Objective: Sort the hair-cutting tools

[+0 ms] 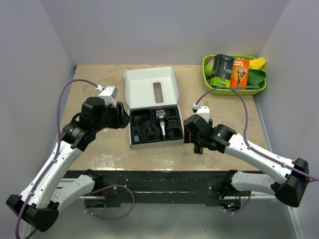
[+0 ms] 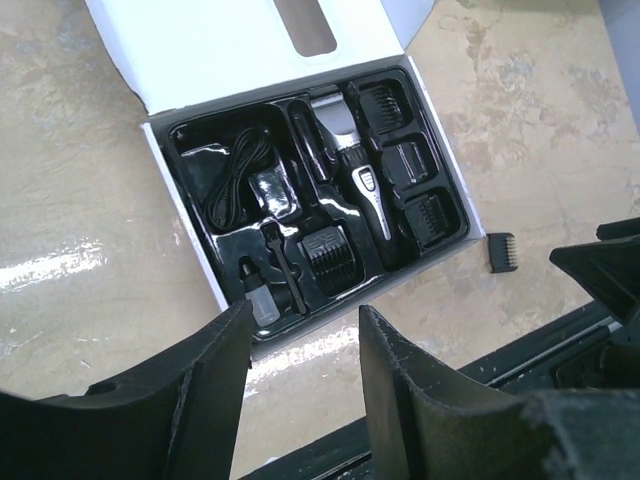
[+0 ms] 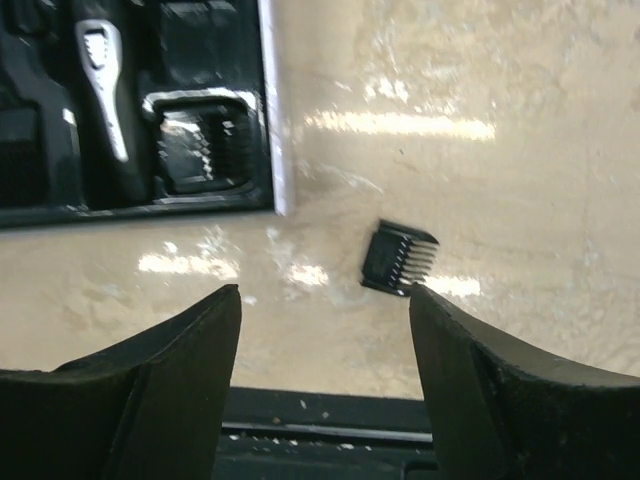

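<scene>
The left arm bends inward. The left gripper hangs at the left edge of the white box, spread and empty. Mid-worktop, the clipper lies in the box's black insert. A loose comb attachment lies off the box's near right corner. Over it the right gripper, forearm reaching left, is spread wide and empty. A green tray sits at the far right corner.

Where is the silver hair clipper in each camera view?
Top external: hair clipper at centre, inside the white box.
Left wrist: upper middle, lying diagonally.
Right wrist: top left corner.
Shared landmark: the white box's edge, beside it in all three.
</scene>
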`<state>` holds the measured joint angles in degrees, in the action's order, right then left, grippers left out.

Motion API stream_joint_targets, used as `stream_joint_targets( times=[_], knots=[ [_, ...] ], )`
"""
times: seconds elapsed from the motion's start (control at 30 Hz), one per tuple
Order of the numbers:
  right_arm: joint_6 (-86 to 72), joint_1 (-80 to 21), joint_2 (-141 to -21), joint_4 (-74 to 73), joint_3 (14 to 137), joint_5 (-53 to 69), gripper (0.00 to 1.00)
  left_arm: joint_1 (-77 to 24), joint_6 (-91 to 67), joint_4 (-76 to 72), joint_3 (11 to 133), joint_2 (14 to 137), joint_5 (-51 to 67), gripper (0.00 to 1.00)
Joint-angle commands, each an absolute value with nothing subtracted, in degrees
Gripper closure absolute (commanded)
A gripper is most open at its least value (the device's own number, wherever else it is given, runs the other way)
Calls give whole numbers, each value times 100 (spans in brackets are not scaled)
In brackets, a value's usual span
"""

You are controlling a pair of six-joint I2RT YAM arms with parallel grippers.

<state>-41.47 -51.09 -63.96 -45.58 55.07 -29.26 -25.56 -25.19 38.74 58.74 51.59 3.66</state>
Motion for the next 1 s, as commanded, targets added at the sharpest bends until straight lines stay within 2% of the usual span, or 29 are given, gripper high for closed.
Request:
stream_joint_targets(
  times=[0.0,0.27,0.3,0.47,0.8,0.97],
  knots=[
    [-4098,-5124,-6214,-5045,5440,-2866,28,-2566,-2320,3771,6047,5080,773,49],
    [-2279,-4940,-5678,-3633,5528,-2435,16,-2566,-2320,3639,5836,4948,975,49],
    [-2102,-4931,-5730,-3569,5607,-2461,13,-2566,-2320,3621,5819,4940,1028,49],
    [-40,-4869,-6317,-3427,6055,-2899,9,-2566,-2312,3586,5687,4834,1098,49],
    [2073,-3394,-7197,-4542,6161,-285,9,-2566,-2399,3366,5344,4553,1380,49],
    [3046,-3305,-7400,-4869,5986,281,8,-2566,-2417,3217,5160,4482,1608,49]
  ],
)
